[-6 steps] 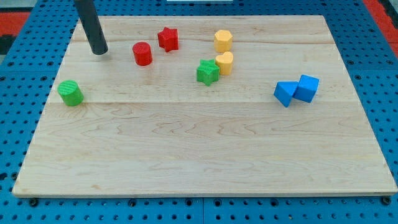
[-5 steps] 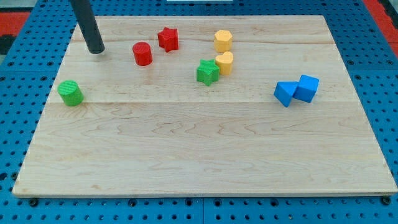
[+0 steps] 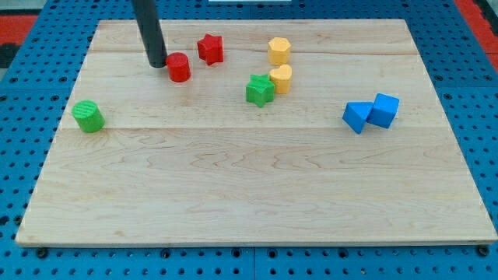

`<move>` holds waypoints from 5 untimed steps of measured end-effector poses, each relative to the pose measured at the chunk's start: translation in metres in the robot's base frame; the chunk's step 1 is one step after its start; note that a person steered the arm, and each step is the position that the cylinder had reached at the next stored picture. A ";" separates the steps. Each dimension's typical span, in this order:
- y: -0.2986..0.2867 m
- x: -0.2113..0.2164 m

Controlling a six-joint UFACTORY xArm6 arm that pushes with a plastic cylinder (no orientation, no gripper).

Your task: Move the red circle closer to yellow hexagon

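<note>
One push is barely begun: my tip (image 3: pixel 158 64) sits just left of the red circle (image 3: pixel 179 68), near the surface's (image 3: pixel 233 194) top edge. No fingers exist here. Yellow hexagon (image 3: pixel 279 50) remains well apart rightward, red star (image 3: pixel 210 48) between.

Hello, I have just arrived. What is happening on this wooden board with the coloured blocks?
A robot arm with a dark rod is pushing blocks on a wooden board. My tip sits right beside the red circle, on its left in the view, touching it or nearly so. The yellow hexagon lies further to the view's right, beyond the red star. The push toward the hexagon looks about to start; the two are not yet close.
</note>
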State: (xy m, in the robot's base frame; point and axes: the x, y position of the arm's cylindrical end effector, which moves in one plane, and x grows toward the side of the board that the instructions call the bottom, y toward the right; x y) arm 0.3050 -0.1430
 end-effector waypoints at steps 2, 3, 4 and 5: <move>0.050 0.025; 0.062 0.025; 0.085 0.019; 0.076 0.016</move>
